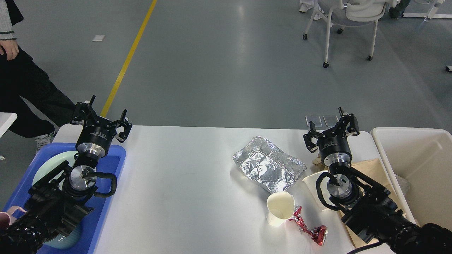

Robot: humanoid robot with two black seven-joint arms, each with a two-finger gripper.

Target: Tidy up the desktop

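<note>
Two grippers hang above the desktop [183,183], and both are ours. Our left gripper [100,121] sits over the far left corner with its fingers spread and nothing between them. Our right gripper [332,130] is near the far right edge, likewise spread and empty. The white desktop fills the lower middle of the view. On its right half lies a crumpled sheet of foil [268,164], and nearer to us a paper cup [279,208] stands upright, with a crushed red can [309,227] just beside it. A brown paper bag [370,169] lies partly under our right arm. A blue tray [113,165] on the left holds a pale green plate [49,165]. A cream bin [409,148] stands at the right edge.
</note>
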